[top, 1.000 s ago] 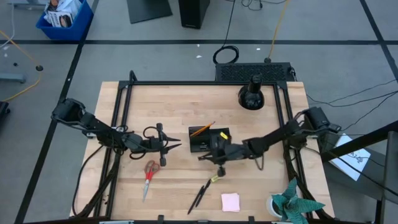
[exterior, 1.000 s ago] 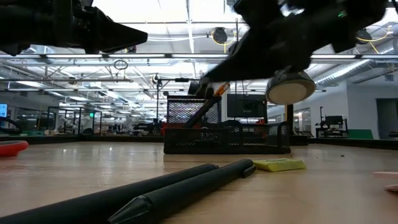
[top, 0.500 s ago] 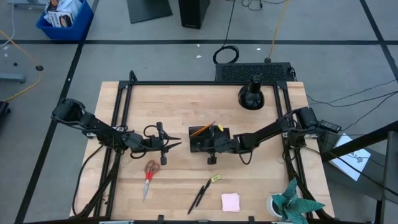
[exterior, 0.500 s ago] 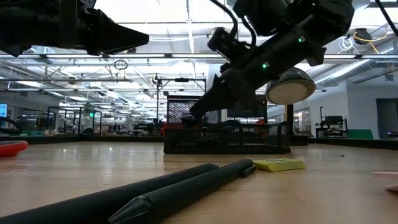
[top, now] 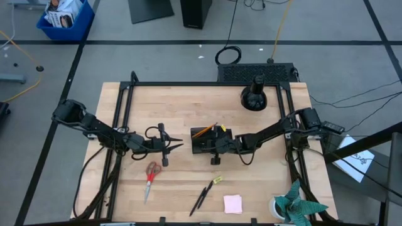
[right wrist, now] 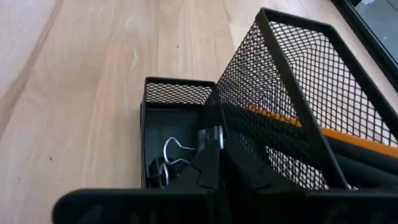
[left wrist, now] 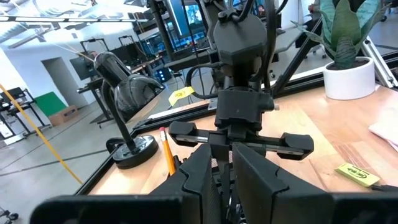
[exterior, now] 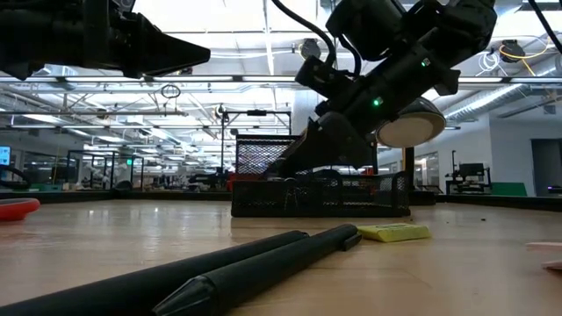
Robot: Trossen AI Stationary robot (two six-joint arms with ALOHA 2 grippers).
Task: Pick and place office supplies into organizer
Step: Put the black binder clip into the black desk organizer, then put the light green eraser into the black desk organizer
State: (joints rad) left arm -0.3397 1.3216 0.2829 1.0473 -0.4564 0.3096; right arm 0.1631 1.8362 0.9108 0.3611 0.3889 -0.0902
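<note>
The black mesh organizer (top: 198,147) stands mid-table, with an orange pencil (top: 205,130) in its tall compartment. My right gripper (top: 212,149) is over it, shut, with its tips down in the low compartment (right wrist: 177,84), where a binder clip (right wrist: 163,163) lies. A glint of silver wire (right wrist: 215,135) shows at the fingertips. My left gripper (top: 181,144) hovers open just left of the organizer. Red-handled scissors (top: 151,175), black pens (top: 203,195), a small yellow item (top: 218,179) and a pink sticky pad (top: 233,203) lie flat on the table nearer the near edge. My right gripper comes slanting down from the table's right into the organizer's low compartment. It seems shut on a small binder clip, of which only a silver wire loop (right wrist: 215,135) shows at the fingertips. The fingers themselves hide the rest of the hold.
A round black domed lamp (top: 254,94) stands by the far right corner. A teal paper plant in a white cup (top: 295,207) is at the near right corner. A black frame (top: 122,113) rims the table. Bare wood lies far left of the organizer.
My right gripper has moved from just near of the organizer, above the yellow item, toward the far edge and over the organizer. It has then dipped lower into the low compartment. My left arm has kept still.
</note>
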